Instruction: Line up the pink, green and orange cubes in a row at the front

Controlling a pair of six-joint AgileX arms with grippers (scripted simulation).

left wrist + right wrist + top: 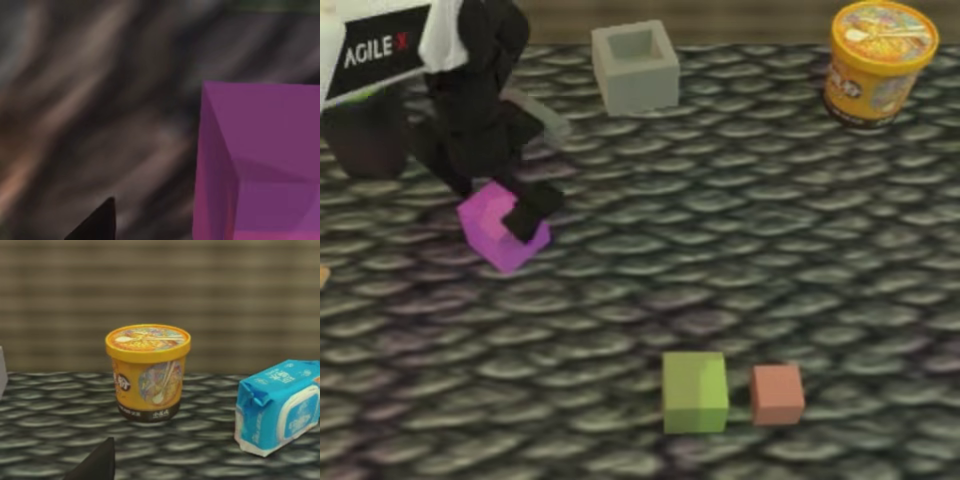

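The left gripper [515,215] sits over the pink cube [500,228] at mid-left, not yet clamped on it; the green cube [695,392] and orange cube [778,394] wait just apart at the front; an off-centre hold could let pink twist or slip; only the right wrist view shows a blue wipes pack [280,405] beside the noodle cup [148,371].

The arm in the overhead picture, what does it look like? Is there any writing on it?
The left arm is mostly glossy black, with chunky rounded segments and a white section near its top. A black panel there carries white letters reading AGILE and a red X. Its gripper ends in dark, pointed fingers. Of the right arm, only one dark fingertip shows, in its own wrist view.
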